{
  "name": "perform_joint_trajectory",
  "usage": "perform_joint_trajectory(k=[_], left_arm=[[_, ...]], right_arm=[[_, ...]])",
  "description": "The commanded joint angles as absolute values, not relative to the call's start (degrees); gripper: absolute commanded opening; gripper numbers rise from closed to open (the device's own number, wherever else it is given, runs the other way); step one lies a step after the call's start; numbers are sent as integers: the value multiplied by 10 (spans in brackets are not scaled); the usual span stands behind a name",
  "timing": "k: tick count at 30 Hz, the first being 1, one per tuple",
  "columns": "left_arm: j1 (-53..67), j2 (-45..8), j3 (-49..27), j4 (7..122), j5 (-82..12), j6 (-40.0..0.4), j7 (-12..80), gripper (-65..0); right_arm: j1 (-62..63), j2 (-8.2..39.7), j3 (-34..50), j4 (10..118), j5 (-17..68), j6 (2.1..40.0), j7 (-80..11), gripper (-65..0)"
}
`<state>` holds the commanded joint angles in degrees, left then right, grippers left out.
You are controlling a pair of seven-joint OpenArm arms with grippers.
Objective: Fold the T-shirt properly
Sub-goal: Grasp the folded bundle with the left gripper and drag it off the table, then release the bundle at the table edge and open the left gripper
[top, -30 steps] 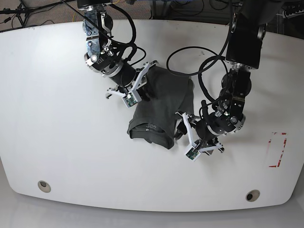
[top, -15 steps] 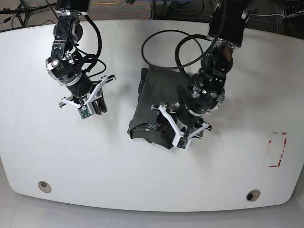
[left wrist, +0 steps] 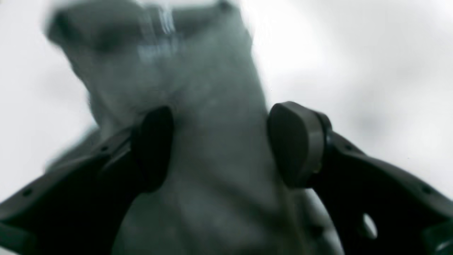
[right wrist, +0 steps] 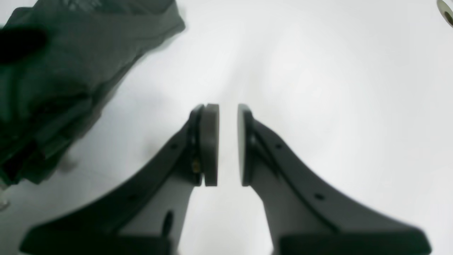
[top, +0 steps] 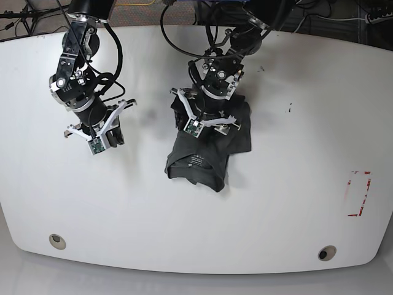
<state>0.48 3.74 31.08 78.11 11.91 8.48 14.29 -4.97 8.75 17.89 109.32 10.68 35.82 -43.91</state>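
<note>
The dark grey T-shirt lies as a folded bundle in the middle of the white table, with a small pale tag on its lower part. My left gripper is over the shirt's upper part; in the left wrist view it is open, its fingers standing either side of a blurred ridge of shirt fabric. My right gripper is off to the left over bare table. In the right wrist view it is nearly shut and empty, with the shirt at the upper left.
A red tape mark is on the table at the right. Two round holes sit near the front edge. A small dark speck lies right of the shirt. Cables hang at the back.
My left gripper has moved from the shirt's lower right edge up onto its upper part. My right gripper has left the shirt and gone far to the left. The shirt's top has bunched.
</note>
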Motion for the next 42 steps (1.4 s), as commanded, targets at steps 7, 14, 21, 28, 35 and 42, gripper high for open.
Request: perform_joint_trajectory(k=[7,14,21,28,35,42], left_arm=[[5,9,241,742,117,84,124,-214],[25,-39,182,747,117,73,125,-214],[54,-111,108,764,117,-6,126,-214],[91,-161,-6,764,117,-99,126,-214],[127,-191,-119,763,117,-172,126,-215],[166,-216,-222,761,117,-240,126,-215]], right_arm=[[-49,87,179,1091,107,358,-439,-556],[-48,87,179,1094,107,358,-440,-556],[-48,87,179,1094,107,358,-441,-556],[-48,86,179,1094,107,358,-441,-556],[-48,86,177,1094,107,358,-441,-556],[-48,85,176,1095,108,358,-441,-556]])
